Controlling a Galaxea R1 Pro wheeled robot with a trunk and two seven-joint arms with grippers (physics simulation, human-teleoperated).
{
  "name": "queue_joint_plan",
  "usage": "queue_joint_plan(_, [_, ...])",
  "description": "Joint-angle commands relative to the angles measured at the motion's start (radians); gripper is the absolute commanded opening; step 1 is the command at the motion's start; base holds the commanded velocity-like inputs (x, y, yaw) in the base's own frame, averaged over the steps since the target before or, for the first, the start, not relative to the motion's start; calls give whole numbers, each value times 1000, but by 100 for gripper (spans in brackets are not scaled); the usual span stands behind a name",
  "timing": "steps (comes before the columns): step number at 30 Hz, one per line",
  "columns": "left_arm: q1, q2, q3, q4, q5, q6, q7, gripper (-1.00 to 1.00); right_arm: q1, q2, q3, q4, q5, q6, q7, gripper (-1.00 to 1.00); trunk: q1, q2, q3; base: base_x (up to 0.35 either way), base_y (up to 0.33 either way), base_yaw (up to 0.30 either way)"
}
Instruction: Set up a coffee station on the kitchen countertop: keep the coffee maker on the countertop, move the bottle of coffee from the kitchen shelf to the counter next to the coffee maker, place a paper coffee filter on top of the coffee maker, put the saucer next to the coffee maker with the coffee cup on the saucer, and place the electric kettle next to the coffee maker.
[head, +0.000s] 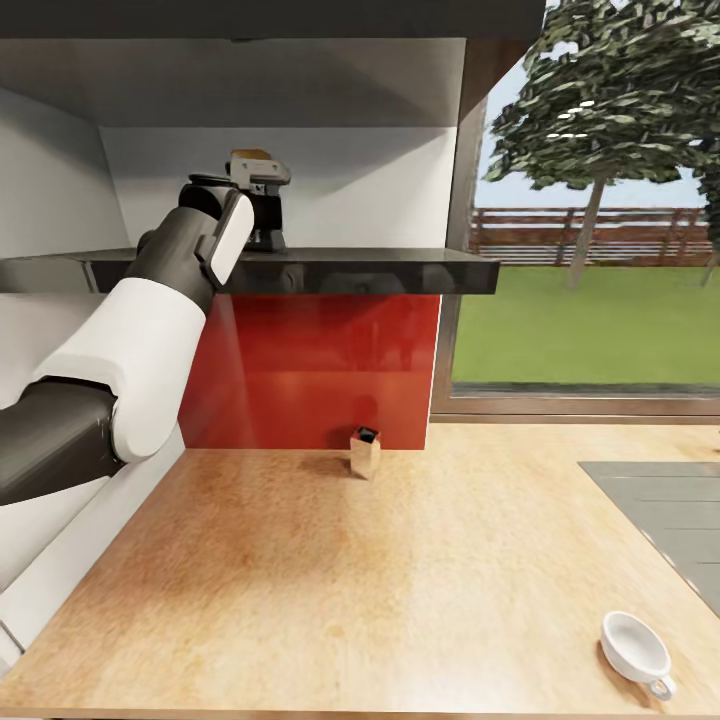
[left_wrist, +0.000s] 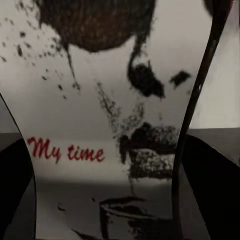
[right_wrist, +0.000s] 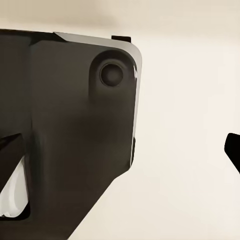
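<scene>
Up on the dark shelf (head: 300, 268), left gripper (head: 262, 205) at the jar of coffee (left_wrist: 110, 125), white label close between the fingers (left_wrist: 197, 90); clamped or only near, impossible to tell. Right gripper's state likewise unclear. Down on the countertop (head: 300, 580), white cup (head: 636, 650) and a small tan box. Everything apparently left to arrange.

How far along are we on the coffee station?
Early. The left gripper is up at the dark glossy shelf, its wrist view close on the coffee bottle's white "My time" label. The small white handled cup sits with a small tan box on the light wood countertop.
</scene>
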Motion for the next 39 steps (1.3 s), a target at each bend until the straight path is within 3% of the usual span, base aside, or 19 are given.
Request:
queue_joint_plan(1, [0,0,-4,-2,4,4,6,-100,0,0,8,-1,-11,-2,1,100,0,-1,-1,0,0,0])
queue_joint_plan(27, [1,3,-3,-7,13,8,-5,-100,0,2,7,-6,-14,-2,3,100,0,-1,-1,0,0,-2])
queue_joint_plan(39, [1,0,-4,-11,8,9,0,-100,0,3,5,-8,-14,-2,5,100,0,-1,-1,0,-33,-250])
